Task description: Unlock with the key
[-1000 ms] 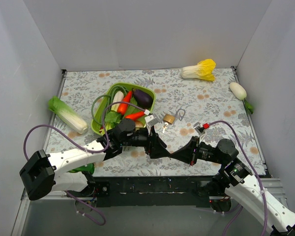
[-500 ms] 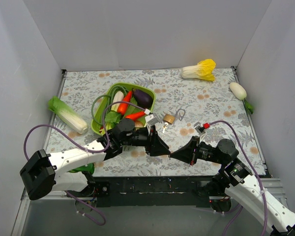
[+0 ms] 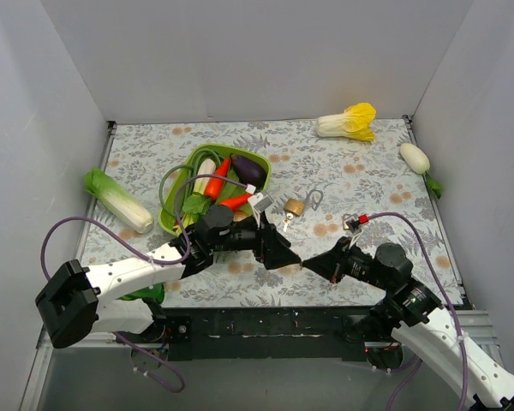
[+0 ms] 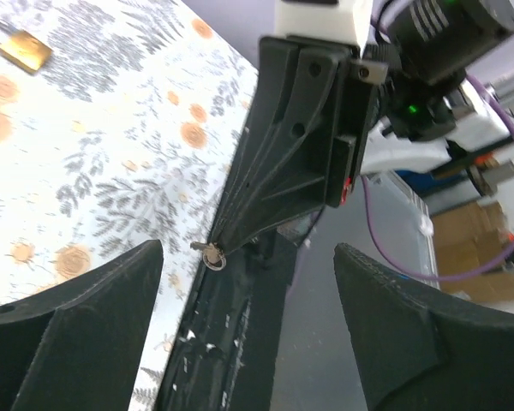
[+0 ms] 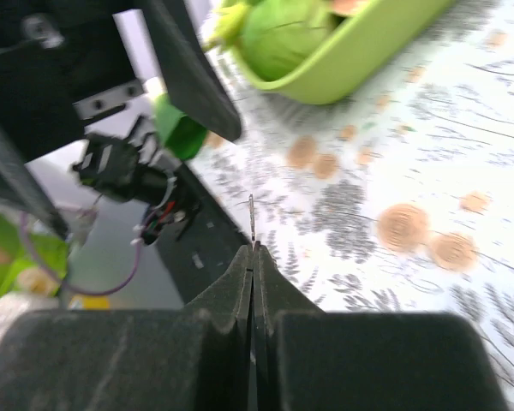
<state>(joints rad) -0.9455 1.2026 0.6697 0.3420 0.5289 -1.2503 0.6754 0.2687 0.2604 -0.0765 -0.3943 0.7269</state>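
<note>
The key (image 4: 211,253) pokes from the right fingers (image 4: 283,163), clamped together on it, just before the spread-apart left fingers (image 4: 77,334).

no readable text, no labels or numbers

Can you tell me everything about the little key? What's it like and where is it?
The key is tiny, thin and silvery, like metal, with a small ring at one end. It pokes out from the tips of the right gripper, which is shut on it. Seen from the right wrist, only its thin edge shows. The open left gripper faces it without touching.
</note>
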